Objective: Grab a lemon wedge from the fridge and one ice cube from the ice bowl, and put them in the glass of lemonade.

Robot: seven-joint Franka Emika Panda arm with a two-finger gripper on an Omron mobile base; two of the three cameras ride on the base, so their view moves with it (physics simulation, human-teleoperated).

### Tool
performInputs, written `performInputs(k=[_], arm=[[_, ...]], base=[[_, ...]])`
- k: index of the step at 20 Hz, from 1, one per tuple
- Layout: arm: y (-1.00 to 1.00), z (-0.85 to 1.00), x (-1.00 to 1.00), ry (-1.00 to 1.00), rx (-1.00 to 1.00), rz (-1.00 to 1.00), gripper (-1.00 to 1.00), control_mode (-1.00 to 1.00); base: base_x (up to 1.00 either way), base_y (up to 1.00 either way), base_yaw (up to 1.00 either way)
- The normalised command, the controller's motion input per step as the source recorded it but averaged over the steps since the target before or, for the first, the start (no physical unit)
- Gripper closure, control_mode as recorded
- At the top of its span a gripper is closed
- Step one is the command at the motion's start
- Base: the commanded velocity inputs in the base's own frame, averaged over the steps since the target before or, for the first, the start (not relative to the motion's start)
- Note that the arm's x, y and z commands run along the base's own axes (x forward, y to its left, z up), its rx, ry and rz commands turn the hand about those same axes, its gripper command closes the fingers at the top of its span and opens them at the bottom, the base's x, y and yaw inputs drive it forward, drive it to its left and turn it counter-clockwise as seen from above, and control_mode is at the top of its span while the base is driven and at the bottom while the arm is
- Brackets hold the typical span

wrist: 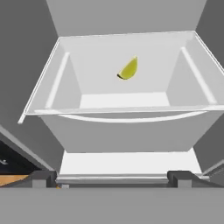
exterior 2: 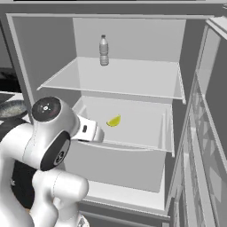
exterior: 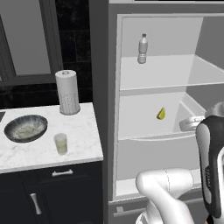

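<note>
The grey fridge (exterior: 113,87) (exterior 2: 53,44) stands open. A small yellow-green lemon wedge (exterior: 161,114) (exterior 2: 114,120) (wrist: 128,69) lies around the middle of its lower shelf. My gripper (wrist: 112,178) is open and holds nothing. It hovers outside the shelf's front edge, aimed at the wedge and well short of it. On the marble counter (exterior: 83,131) to the fridge's left sit the dark ice bowl (exterior: 25,128) (exterior 2: 11,108) and the glass of lemonade (exterior: 61,143), which stands in front of and to the right of the bowl.
A clear water bottle (exterior: 142,49) (exterior 2: 103,50) stands on the upper shelf. A white paper-towel roll (exterior: 67,92) stands at the back of the counter near the fridge wall. The fridge door (exterior 2: 208,115) hangs open on the right. Dark cabinets (exterior: 52,192) lie below the counter.
</note>
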Motion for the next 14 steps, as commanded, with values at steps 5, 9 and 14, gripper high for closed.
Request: performInputs(k=[5,9,14], arm=[[0.00,-0.07,0.95,0.00,0.01,0.00,-1.00,-1.00],[-0.03,-0.13,1.00,0.00,0.00,0.00,-1.00,-1.00],[-0.02,-0.11,0.70,0.00,0.00,0.00,-1.00,-1.00]], base=[[0.00,0.00,0.00],[0.00,0.00,0.00],[0.00,0.00,0.00]])
